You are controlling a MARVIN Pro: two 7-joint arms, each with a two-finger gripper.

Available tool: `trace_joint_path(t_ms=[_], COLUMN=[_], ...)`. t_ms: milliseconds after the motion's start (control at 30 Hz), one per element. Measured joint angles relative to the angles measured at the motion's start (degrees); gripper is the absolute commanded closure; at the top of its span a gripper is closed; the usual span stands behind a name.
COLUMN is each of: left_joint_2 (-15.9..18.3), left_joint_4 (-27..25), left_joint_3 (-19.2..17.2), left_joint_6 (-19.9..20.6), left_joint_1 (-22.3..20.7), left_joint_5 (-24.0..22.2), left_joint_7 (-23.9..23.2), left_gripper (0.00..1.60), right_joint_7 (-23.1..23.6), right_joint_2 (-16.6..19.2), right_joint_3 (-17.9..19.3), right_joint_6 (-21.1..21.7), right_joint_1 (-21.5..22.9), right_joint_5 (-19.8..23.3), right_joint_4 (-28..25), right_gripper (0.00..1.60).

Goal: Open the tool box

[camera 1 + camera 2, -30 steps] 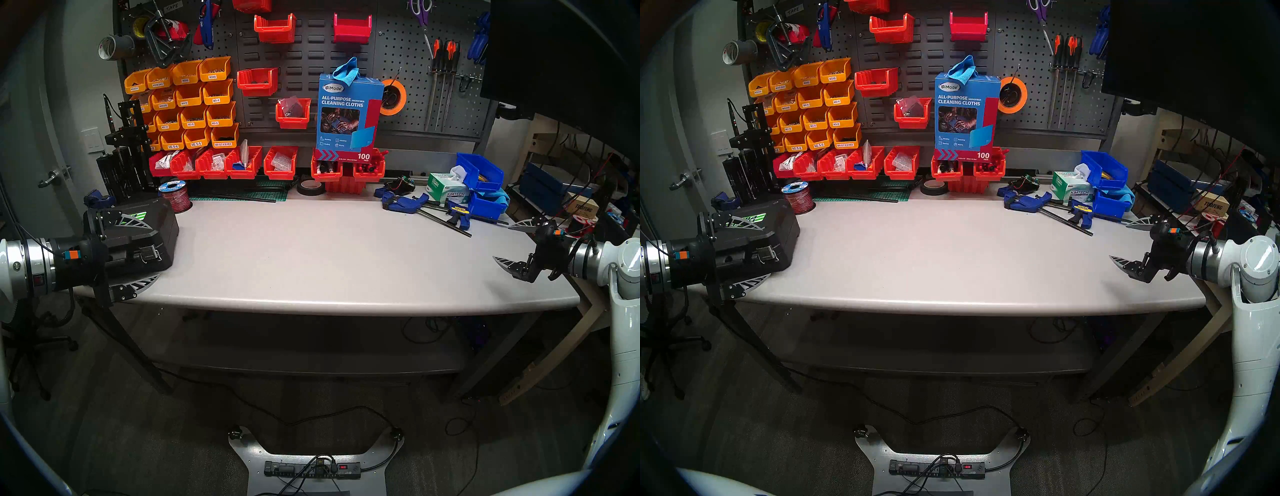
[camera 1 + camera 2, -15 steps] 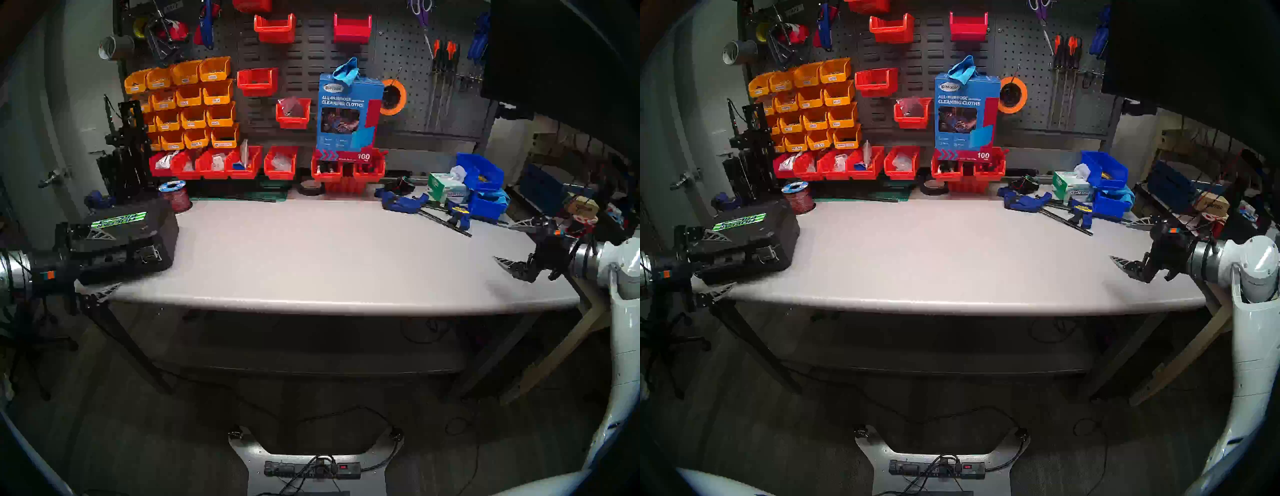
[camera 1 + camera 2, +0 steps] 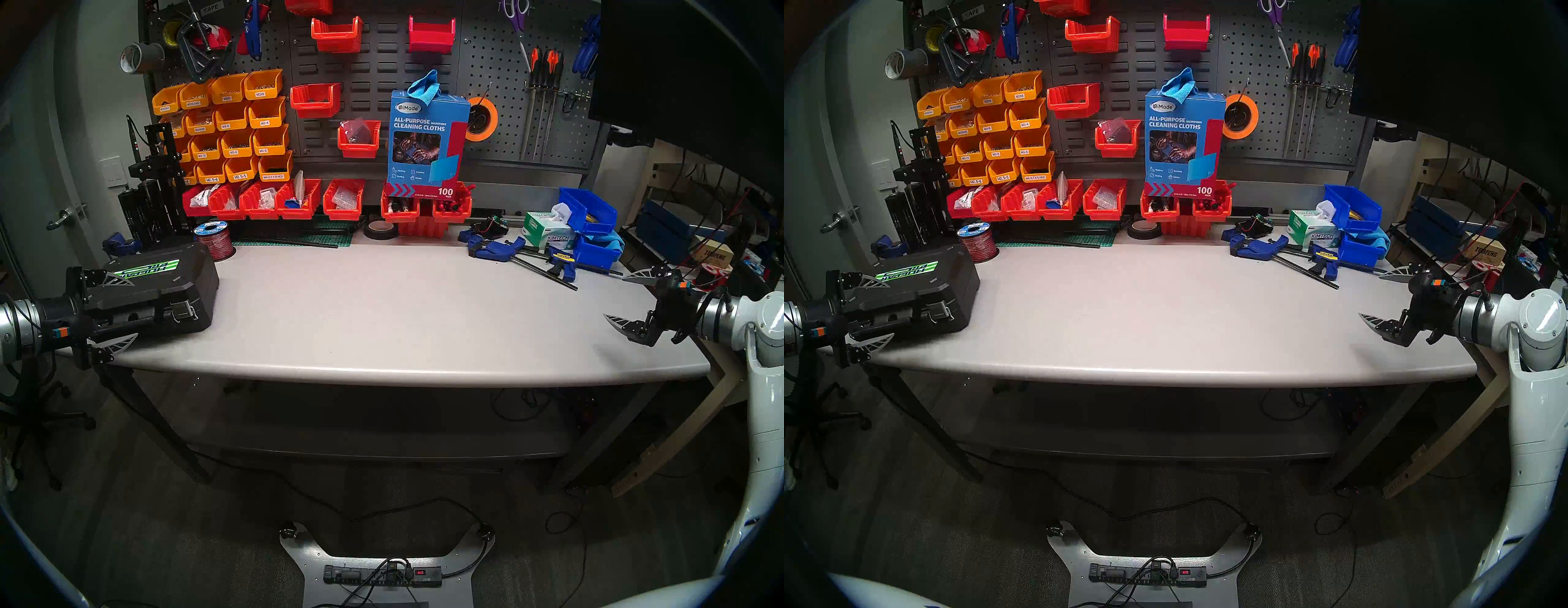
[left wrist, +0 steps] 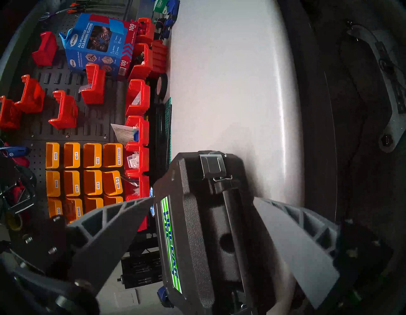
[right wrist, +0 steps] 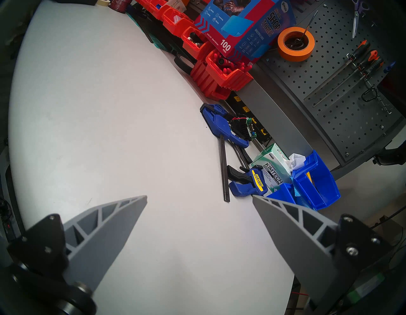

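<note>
The tool box [image 3: 169, 280] is a black case with a green-and-white label, lying shut at the left end of the table [image 3: 403, 322]. One silver latch [image 3: 184, 310] on its front face is down, also seen in the left wrist view as the latch [image 4: 213, 167]. My left gripper [image 3: 135, 310] is open at the box's left end, one finger over the lid and the other by the table's front edge. In the wrist view the tool box [image 4: 197, 242] lies between the fingers [image 4: 114, 222]. My right gripper [image 3: 614, 297] hangs open and empty over the table's right end.
Blue bar clamps [image 3: 500, 248], a Kimtech tissue box [image 3: 547, 231] and blue bins [image 3: 589, 212] lie at the back right. A red wire spool [image 3: 214, 240] stands just behind the tool box. Red bins [image 3: 297, 199] and a tape roll [image 3: 380, 229] line the back.
My left gripper has drawn back to the left along the tool box, still open, uncovering the green label. The box and the right arm have not moved.
</note>
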Motion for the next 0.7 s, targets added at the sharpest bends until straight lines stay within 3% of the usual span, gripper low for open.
trace_joint_path(t_ms=[267, 700], left_joint_2=[0.44, 0.32], left_joint_4=[1.53, 3.14], left_joint_3=[-0.91, -1.46], left_joint_6=[-4.33, -10.45], left_joint_1=[0.53, 3.28], left_joint_5=[1.31, 2.92], left_joint_7=[-0.16, 5.93], left_gripper=[0.00, 0.00], right_joint_7=[0.00, 0.00], right_joint_2=[0.00, 0.00], right_joint_3=[0.00, 0.00], right_joint_6=[0.00, 0.00], right_joint_1=[0.01, 0.01], right_joint_5=[0.00, 0.00], right_joint_4=[0.00, 0.00], right_gripper=[0.00, 0.00])
